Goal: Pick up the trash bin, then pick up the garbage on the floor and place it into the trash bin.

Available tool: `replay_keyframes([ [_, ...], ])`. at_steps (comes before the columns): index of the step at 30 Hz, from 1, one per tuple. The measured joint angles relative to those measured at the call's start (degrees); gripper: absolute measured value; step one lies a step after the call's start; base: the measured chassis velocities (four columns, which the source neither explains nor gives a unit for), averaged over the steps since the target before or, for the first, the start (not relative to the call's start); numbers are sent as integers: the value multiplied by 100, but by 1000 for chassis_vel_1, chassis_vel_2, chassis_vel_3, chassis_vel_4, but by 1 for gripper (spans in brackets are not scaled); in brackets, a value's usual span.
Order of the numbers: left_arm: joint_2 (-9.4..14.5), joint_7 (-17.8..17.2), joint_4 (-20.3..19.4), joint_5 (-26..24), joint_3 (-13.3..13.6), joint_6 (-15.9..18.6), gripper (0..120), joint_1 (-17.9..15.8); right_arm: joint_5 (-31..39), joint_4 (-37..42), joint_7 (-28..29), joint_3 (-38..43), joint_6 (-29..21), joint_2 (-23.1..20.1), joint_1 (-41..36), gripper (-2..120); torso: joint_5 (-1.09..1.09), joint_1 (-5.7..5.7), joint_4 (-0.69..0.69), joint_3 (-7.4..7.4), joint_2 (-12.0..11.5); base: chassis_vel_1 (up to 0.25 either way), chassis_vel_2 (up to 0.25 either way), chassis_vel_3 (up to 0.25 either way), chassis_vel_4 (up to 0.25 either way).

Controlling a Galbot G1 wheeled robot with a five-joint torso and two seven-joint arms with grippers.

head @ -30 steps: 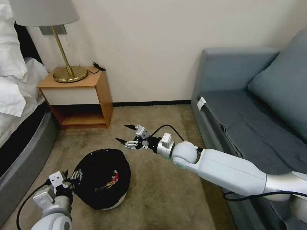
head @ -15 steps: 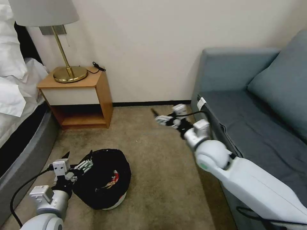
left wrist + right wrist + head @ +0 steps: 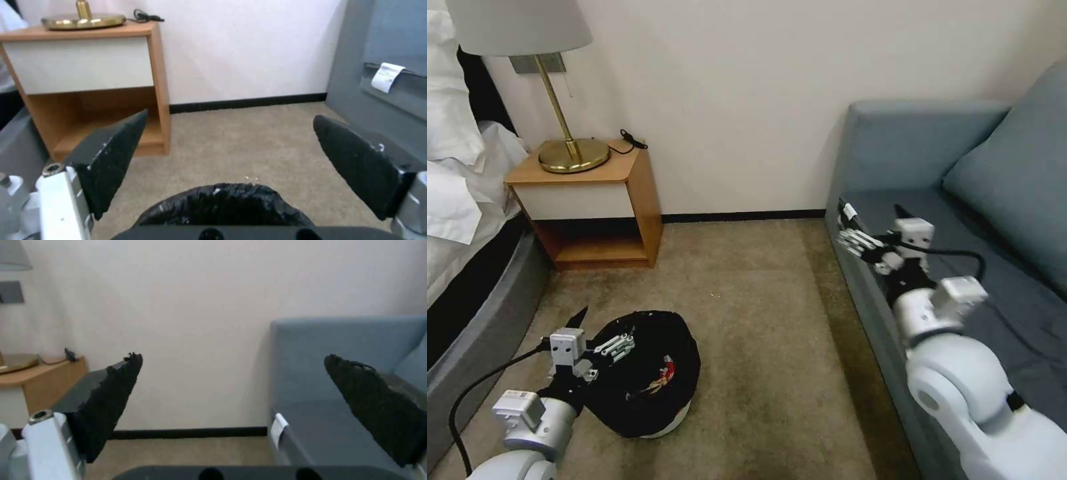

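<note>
Bin [image 3: 647, 373] sits on the carpet [image 3: 760, 320], black liner folded over the rim, a red wrapper [image 3: 665, 375] inside. Left gripper [image 3: 602, 331] hangs at the bin's near-left rim, jaws apart, nothing held. Right gripper [image 3: 875, 230] is raised over the sofa [image 3: 960, 267] edge, jaws apart, empty.

The left gripper [image 3: 602, 328] sits low, its arm reaching forward from the lower left, fingers [image 3: 111, 156] spread wide apart. The right gripper [image 3: 875, 230] is raised on a bent arm at the right, pointing forward, fingers [image 3: 109, 400] likewise parted wide.
</note>
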Motion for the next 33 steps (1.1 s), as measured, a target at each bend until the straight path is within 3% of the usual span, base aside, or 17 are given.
replay_keyframes([
  [6, 1, 0, -30, 151, 49, -242, 100, 74, -566, 140, -418, 113, 484, 678, -748, 100, 0, 0, 1, 0, 0, 0, 0, 0, 0],
  [18, -32, -81, -22, 536, 172, -672, 100, 115, -1846, 176, -739, 76, 1104, 1589, -1401, 100, -1, 0, 1, 0, 0, 0, 0, 0, 0],
  [33, -82, -283, 130, 663, 390, -969, 100, 38, -2473, 73, -749, -86, 1309, 1921, -1721, 100, 0, 0, 1, 0, 0, 0, 0, 0, 0],
])
